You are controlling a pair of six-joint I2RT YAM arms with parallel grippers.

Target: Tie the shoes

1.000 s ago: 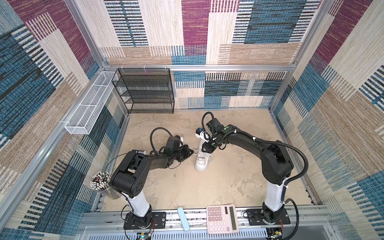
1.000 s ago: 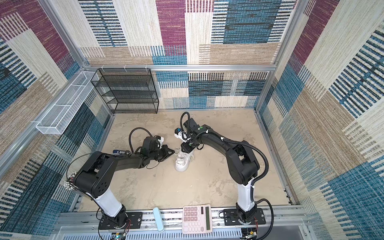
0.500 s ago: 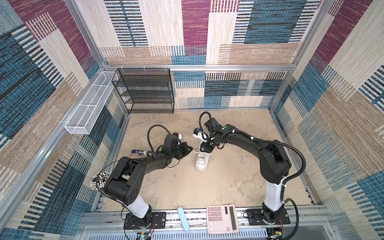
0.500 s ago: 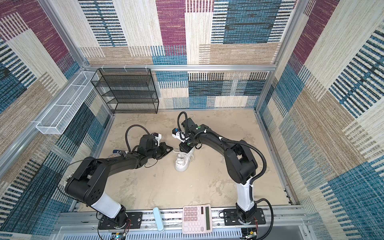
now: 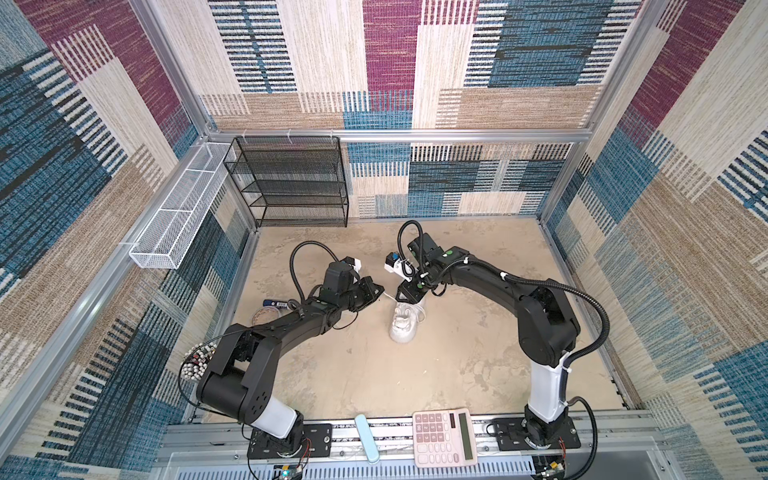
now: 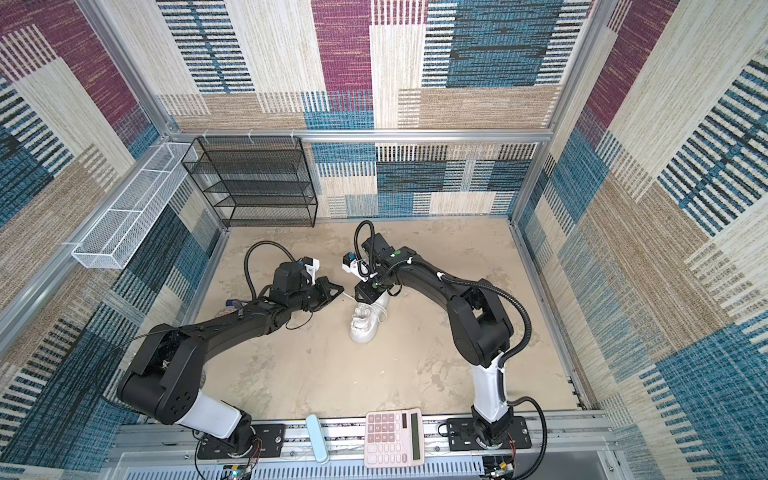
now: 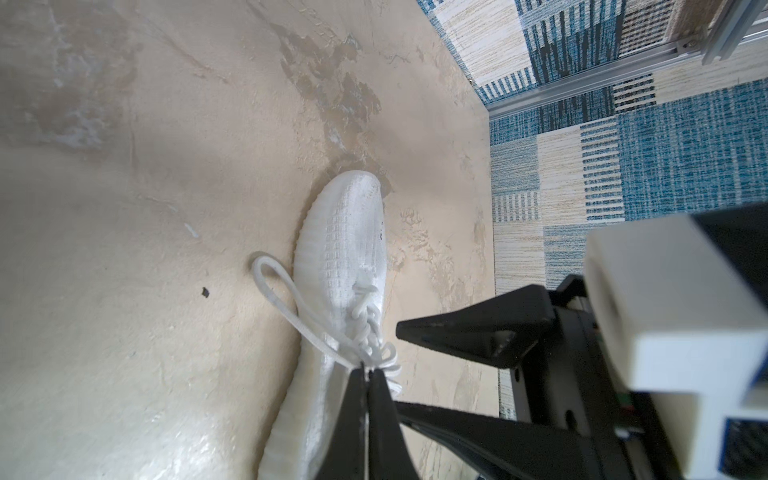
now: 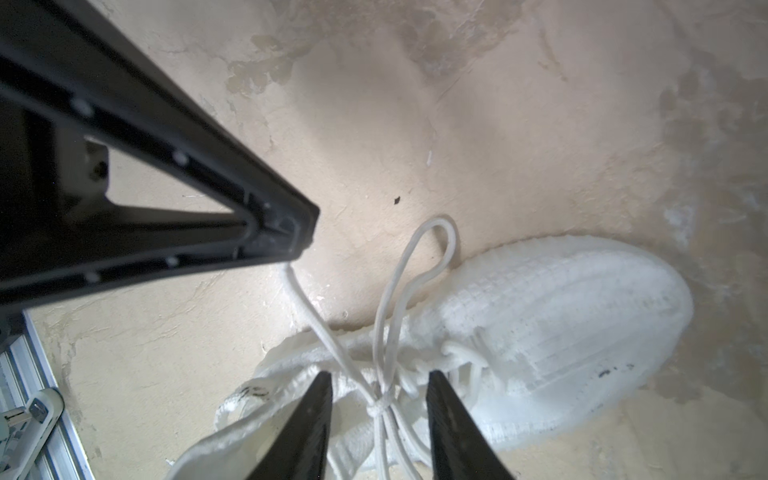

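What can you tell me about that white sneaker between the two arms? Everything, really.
The sneaker is all white, with a knit-looking upper and ribbed sole, upright on the beige table, toe toward the robot's bases. Its thin laces meet in a small knot; one loop drapes onto the table. The left gripper is shut on one strand; the right gripper, open, straddles the knot.

sneaker (image 8: pixel 540 332) heel cut off, lace (image 8: pixel 322 322) tip obsc.
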